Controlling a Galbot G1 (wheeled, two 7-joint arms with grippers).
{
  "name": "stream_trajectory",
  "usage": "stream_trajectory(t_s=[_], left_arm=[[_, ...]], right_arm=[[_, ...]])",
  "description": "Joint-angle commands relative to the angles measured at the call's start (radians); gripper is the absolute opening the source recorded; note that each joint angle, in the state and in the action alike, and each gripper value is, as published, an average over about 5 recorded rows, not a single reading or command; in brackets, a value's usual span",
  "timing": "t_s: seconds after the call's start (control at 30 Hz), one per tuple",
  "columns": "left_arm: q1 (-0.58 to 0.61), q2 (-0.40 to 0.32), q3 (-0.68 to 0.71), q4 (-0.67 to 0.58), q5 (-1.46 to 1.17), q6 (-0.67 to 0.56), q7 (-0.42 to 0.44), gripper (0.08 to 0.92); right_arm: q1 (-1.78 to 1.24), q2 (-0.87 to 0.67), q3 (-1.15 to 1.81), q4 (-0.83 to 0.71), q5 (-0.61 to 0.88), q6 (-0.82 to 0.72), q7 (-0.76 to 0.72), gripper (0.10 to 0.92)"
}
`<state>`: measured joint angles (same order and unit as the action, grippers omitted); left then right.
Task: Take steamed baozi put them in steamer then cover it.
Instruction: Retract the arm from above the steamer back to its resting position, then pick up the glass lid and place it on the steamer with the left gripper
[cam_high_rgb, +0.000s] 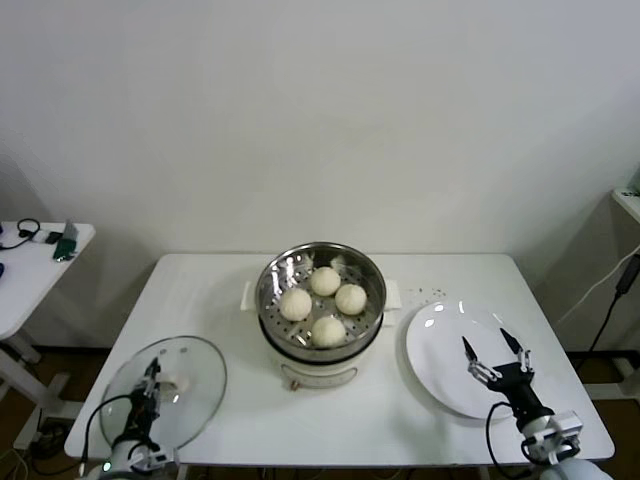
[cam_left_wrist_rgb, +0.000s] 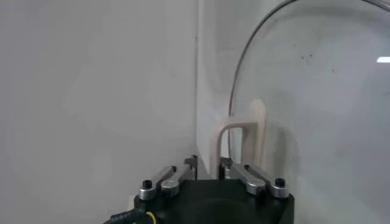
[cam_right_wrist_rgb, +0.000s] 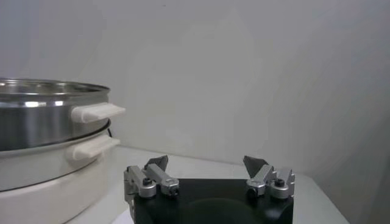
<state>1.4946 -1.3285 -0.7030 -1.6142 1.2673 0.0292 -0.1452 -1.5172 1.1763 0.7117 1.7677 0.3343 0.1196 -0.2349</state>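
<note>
Four cream-white baozi (cam_high_rgb: 325, 281) lie inside the shiny steel steamer (cam_high_rgb: 372, 270) on its cream pot base (cam_high_rgb: 320, 372) at the table's middle. The steamer also shows in the right wrist view (cam_right_wrist_rgb: 49, 115). The clear glass lid (cam_high_rgb: 195, 395) lies flat at the front left. My left gripper (cam_high_rgb: 152, 380) is over it, and in the left wrist view it (cam_left_wrist_rgb: 208, 163) is closing on the lid's cream arch handle (cam_left_wrist_rgb: 241, 131). My right gripper (cam_high_rgb: 493, 347) is open and empty above the white plate (cam_high_rgb: 440, 350), and it also shows in its own wrist view (cam_right_wrist_rgb: 206, 163).
The white plate at the right of the steamer holds nothing. A small side table (cam_high_rgb: 30, 265) with cables and small items stands at the far left. A white wall runs behind the table. The table's front edge lies close under both grippers.
</note>
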Motion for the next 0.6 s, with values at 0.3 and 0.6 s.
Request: stream_trajectory(t_s=[0.3,0.6], left_arm=[[0.039,0.004,-0.001,-0.11,-0.043,0.021,-0.041,0.15],[0.137,0.045,-0.023,-0.369,-0.06,0.183,-0.058,0.15]], right_arm=[[0.007,-0.002,0.006,-0.012,-0.009,0.005,0.0,0.823],[0.037,-0.031,-0.006,-0.035,-0.013,0.005,0.003,0.823]])
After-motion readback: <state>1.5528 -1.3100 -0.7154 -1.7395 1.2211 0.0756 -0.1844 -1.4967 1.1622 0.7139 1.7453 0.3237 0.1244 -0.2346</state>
